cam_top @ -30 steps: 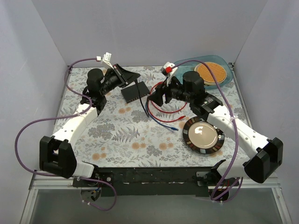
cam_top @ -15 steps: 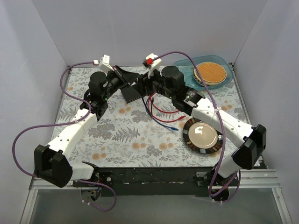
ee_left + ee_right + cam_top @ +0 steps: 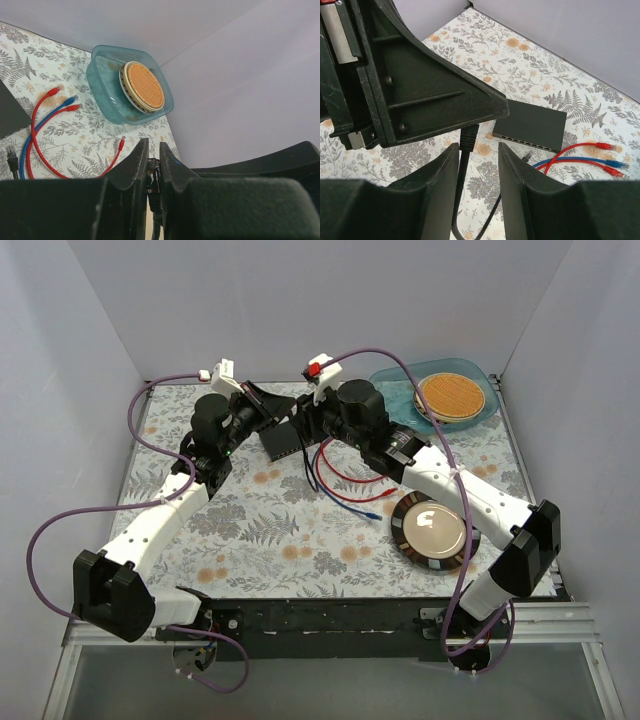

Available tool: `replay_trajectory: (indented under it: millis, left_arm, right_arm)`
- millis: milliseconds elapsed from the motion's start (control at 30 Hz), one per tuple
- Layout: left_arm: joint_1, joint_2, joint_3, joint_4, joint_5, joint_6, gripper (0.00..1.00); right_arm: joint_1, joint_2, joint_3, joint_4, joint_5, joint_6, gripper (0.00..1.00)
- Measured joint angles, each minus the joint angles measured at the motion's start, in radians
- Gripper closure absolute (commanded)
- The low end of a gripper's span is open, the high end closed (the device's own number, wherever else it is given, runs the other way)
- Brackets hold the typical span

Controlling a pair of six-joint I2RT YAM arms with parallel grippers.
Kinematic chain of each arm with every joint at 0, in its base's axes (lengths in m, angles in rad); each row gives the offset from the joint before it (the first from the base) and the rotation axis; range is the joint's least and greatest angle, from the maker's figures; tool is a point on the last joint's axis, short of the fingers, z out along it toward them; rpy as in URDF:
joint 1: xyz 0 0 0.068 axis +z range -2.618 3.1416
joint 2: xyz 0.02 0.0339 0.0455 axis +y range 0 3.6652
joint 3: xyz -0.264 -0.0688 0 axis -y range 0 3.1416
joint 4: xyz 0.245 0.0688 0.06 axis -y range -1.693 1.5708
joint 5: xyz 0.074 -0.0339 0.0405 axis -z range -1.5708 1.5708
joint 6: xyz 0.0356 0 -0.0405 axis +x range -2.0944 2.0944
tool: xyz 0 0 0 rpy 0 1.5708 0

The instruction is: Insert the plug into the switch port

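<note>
Just left of the flat black switch box (image 3: 278, 444), above its far corner, the left gripper (image 3: 151, 150) is seen with its jaws pressed almost together on the black plug (image 3: 469, 137), whose boot hangs out beneath the fingers. A black cable (image 3: 461, 195) is led down from that plug toward the floral cloth (image 3: 250, 530). Along one edge of the box a row of small square ports (image 3: 529, 145) is shown in the right wrist view, and a second small black connector (image 3: 11, 152) is laid on the cloth just beside the box. At the box's right side the right gripper (image 3: 478, 147) is held with its jaws parted, one finger on either side of the hanging plug and cable; whether a finger touches the cable cannot be told. Right of the box, two red cables (image 3: 580, 146) and a blue cable (image 3: 580, 160) are spread on the cloth. Well to the box's right and nearer the arm bases a round dish (image 3: 401, 527) is placed, and well to its right and farther back a teal tub (image 3: 392, 380) is set, with an orange disc (image 3: 450, 393) inside.
</note>
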Motion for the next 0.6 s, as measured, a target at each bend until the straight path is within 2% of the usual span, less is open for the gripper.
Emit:
replay_trajectory:
  millis: [200,267,300,367,433,467,500,533,600]
  left_arm:
    - [-0.001,0.0,0.0,0.0,-0.007,0.002,1.0]
    - [-0.001,0.0,0.0,0.0,-0.008,0.003,1.0]
    - [-0.001,0.0,0.0,0.0,-0.01,0.003,1.0]
    - [-0.002,0.0,0.0,0.001,-0.014,0.003,1.0]
    - [-0.002,-0.003,0.0,0.0,-0.015,0.006,0.83]
    - [-0.001,-0.003,0.0,0.0,-0.016,0.007,0.68]
    - [-0.002,-0.003,0.0,0.0,-0.017,0.01,0.4]
    - [-0.002,-0.004,0.0,0.0,-0.018,0.014,0.3]
    - [-0.002,-0.011,0.0,-0.005,-0.026,0.023,0.16]
  right_arm:
    - [0.0,0.029,0.004,-0.002,-0.01,0.004,0.57]
    - [0.0,0.035,0.004,-0.002,-0.012,0.005,0.75]
    - [0.001,0.037,0.004,-0.002,-0.017,0.005,0.97]
    - [0.006,0.037,0.004,-0.002,-0.027,0.008,0.99]
    - [0.009,0.037,0.004,0.002,-0.021,0.015,0.99]
    - [0.008,0.037,0.003,0.004,-0.021,0.015,0.99]
    - [0.008,0.037,0.003,0.003,-0.021,0.015,0.99]
    - [0.008,0.037,0.001,0.006,-0.018,0.01,0.99]
    - [0.006,0.036,-0.008,0.008,-0.011,-0.002,0.99]
